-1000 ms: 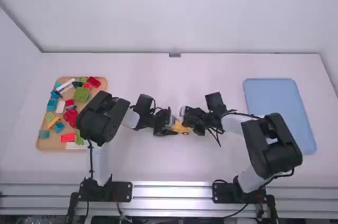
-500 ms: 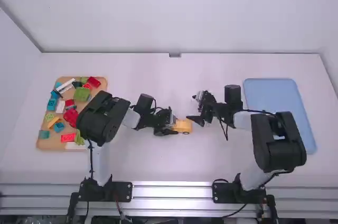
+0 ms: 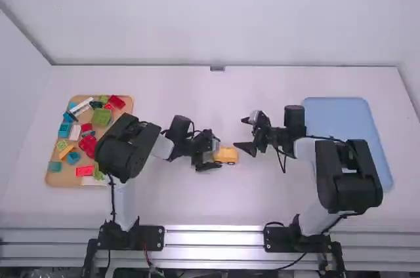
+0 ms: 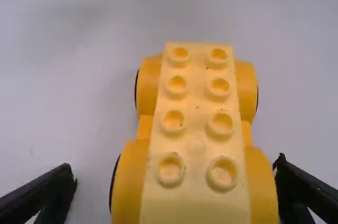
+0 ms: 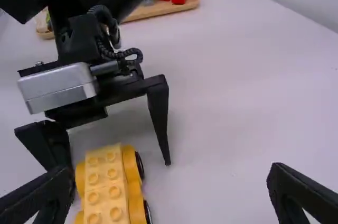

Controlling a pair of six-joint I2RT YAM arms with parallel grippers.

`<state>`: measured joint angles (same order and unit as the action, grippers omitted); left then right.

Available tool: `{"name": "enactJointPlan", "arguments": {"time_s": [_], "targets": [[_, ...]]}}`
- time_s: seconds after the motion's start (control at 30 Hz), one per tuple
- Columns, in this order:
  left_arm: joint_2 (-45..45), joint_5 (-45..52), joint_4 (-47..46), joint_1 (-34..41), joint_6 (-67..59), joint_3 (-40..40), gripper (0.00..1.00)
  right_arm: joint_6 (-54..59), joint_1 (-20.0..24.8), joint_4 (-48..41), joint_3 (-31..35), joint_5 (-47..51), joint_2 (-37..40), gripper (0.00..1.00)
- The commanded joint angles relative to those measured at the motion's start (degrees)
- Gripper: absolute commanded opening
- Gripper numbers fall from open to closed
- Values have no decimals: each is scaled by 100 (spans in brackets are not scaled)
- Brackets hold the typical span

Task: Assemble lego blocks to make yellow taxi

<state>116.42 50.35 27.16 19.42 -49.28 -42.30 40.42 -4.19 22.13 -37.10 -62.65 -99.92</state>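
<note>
Yellow taxi base on the table, both grippers spread wide

Taxi base sits mid-table on the white table, between the two arms. It's a yellow wheeled chassis with dark tires and a paler yellow studded plate on top, studs up in two rows.

Left gripper is at the base's left end in the high view, fingers wide. Left wrist view: one finger is clearly apart from the base, the other right beside it – can't tell if it touches. No grip either way.

Right gripper is wide and empty, just beyond the base's right end. In the right wrist view, the base is near one of its fingers, nothing clamped.

Wooden tray is well off to the left, holding loose blocks: green block, white block, red brick, others in blue and teal. Blue tray is on the right – right arm's elbow partly covers its near end.
</note>
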Motion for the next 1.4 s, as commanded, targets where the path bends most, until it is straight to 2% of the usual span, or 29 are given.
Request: {"name": "enactJointPlan", "arguments": {"time_s": [0.0, 0.1, 0.27, 0.37, 0.4, 0.5, 0.63, 0.7, 0.8, 0.87, 0.97, 1.1, 1.2, 1.37], "targets": [[-529, -181, -275, -107, -9, 74, 99, -72, 7, 4, 42, -48, -11, 98], [-1119, -232, -848, -225, -15, 72, 99, -212, -2, 59, 39, -33, -11, 98], [-2319, -911, -1976, -496, 35, 70, 99, -573, -9, 367, 42, -31, -11, 98], [-3318, -1639, -2872, -678, 793, 70, 99, -896, -199, 802, 42, -31, -11, 98], [-3318, -1639, -2872, -678, 793, 70, 99, -896, -199, 802, 42, -31, -11, 98], [-4019, -2629, -3281, -721, 1145, 81, 99, -1193, -442, 1305, -37, 98, -11, 98], [-4533, -3115, -3141, -691, 1987, 85, 99, -2103, -861, 1486, -415, 1165, -11, 98], [-4710, -3707, -2986, -721, 2758, 85, 99, -2197, -1126, 1292, -748, 1515, -11, 99], [-4817, -4887, -2898, -754, 3952, 85, 99, -1788, -1405, 782, -1202, 1510, -11, 98], [-4817, -6116, -2889, -787, 4791, 85, 99, -1458, -1641, 234, -1631, 1547, -11, 98], [-4817, -7079, -3021, -776, 5259, 85, 99, -1316, -1947, -507, -2225, 1943, -11, 98], [-4872, -7637, -3077, -802, 5615, 85, 99, -1311, -2260, -1303, -2900, 2378, -11, 98], [-5110, -7976, -3283, -1019, 6050, 46, 99, -1121, -2417, -1709, -3287, 2295, -11, 98], [-5327, -7674, -4076, -1637, 6553, -308, 99, -1010, -2533, -1698, -3499, 1941, -13, 98]]}}
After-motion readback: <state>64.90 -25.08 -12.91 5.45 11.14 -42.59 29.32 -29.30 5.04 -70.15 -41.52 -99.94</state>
